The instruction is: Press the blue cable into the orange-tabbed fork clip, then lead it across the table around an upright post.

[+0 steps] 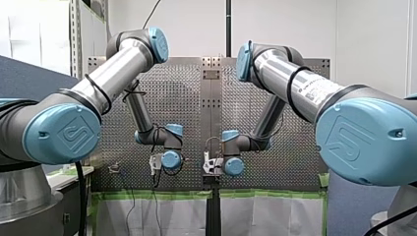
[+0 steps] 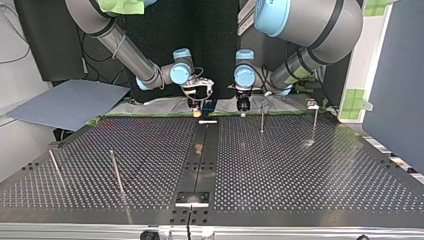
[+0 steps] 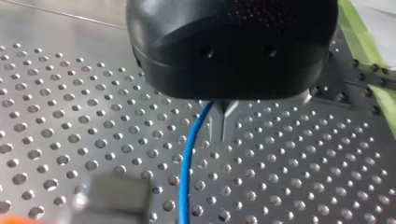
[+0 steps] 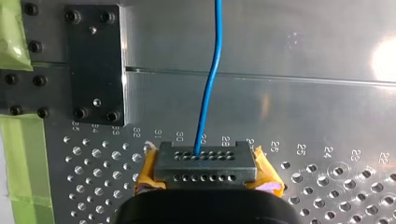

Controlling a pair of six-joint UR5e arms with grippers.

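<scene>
Perforated metal surface (image 2: 300, 170) spreads before you. At the far end of its dark centre strip (image 2: 200, 165), your right tool (image 4: 205, 163) and left tool (image 3: 223, 126) each look clenched on the blue cable (image 4: 208, 93), probably to hold it taut between them for pressing down.

Bright, even room light. Glare patch on surface (image 4: 385, 56) well beside right end effector (image 4: 205, 161); blue cable (image 4: 208, 84) ahead crisp. Beside left end effector (image 3: 223, 133), grey block (image 3: 116, 198) blurred; own housing dark.
</scene>
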